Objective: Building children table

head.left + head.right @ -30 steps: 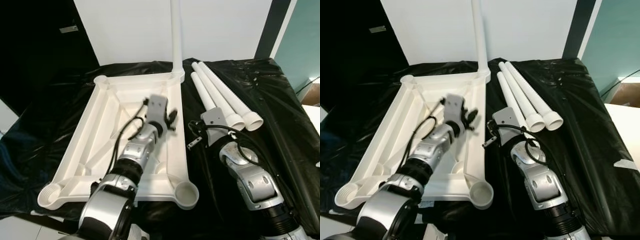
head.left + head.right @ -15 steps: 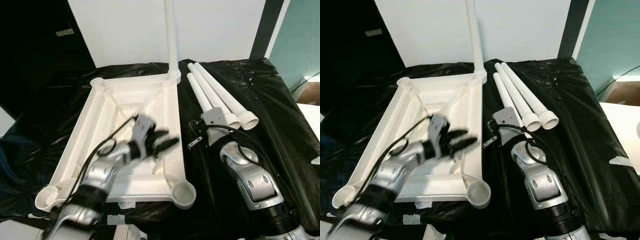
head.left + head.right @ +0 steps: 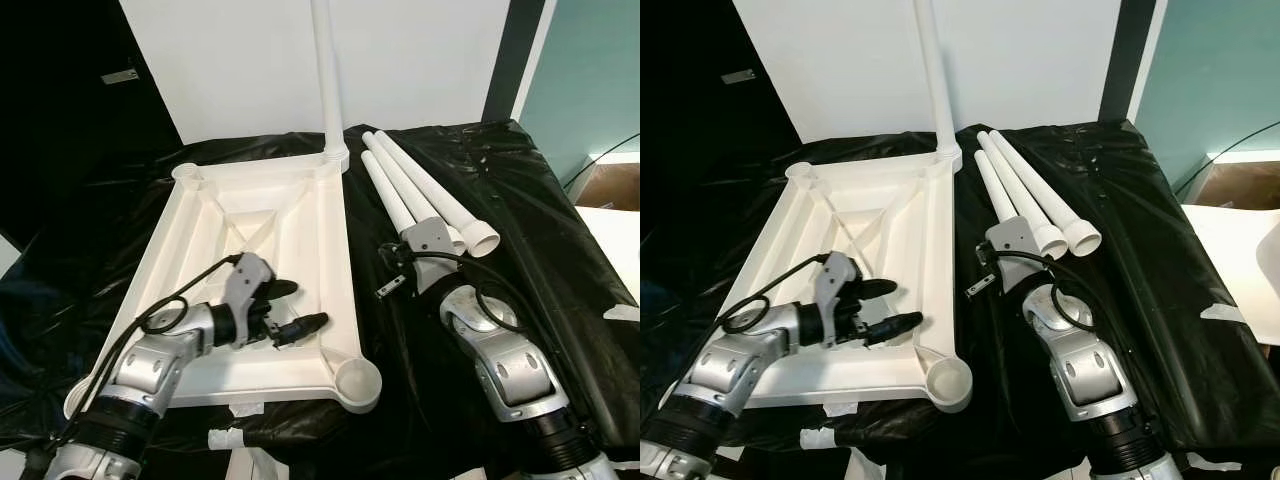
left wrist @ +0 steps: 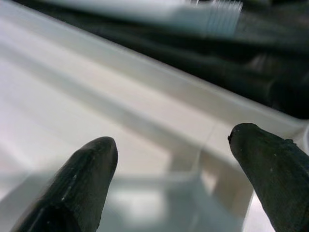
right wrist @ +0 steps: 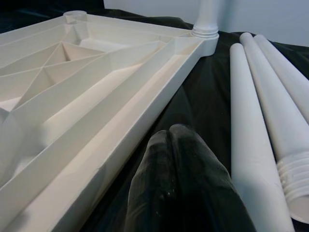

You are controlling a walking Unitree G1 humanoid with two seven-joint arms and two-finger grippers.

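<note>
Tabletop [image 3: 300, 215] upside down on black-draped bench [image 3: 540, 200], one leg [image 3: 325, 70] upright in far corner socket. Three loose legs [image 3: 425, 195] beside. Left claw [image 3: 300, 305] spread wide over ribs; right claw [image 5: 186, 159] pinched shut, empty. Legs look light, stiff, slick plastic: grip mid-shaft.

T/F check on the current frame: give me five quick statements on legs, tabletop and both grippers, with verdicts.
1. One leg stands upright in a far corner socket of the upturned tabletop. True.
2. Three loose legs lie on the black sheet, on the tabletop's right. True.
3. The left gripper is shut on a loose leg. False: its fingers are open over the inside of the tabletop, holding nothing.
4. The right gripper is open wide. False: its fingers are pressed together, over the black sheet between the tabletop and the loose legs.
5. The near right corner socket holds a leg. False: it is empty.
</note>
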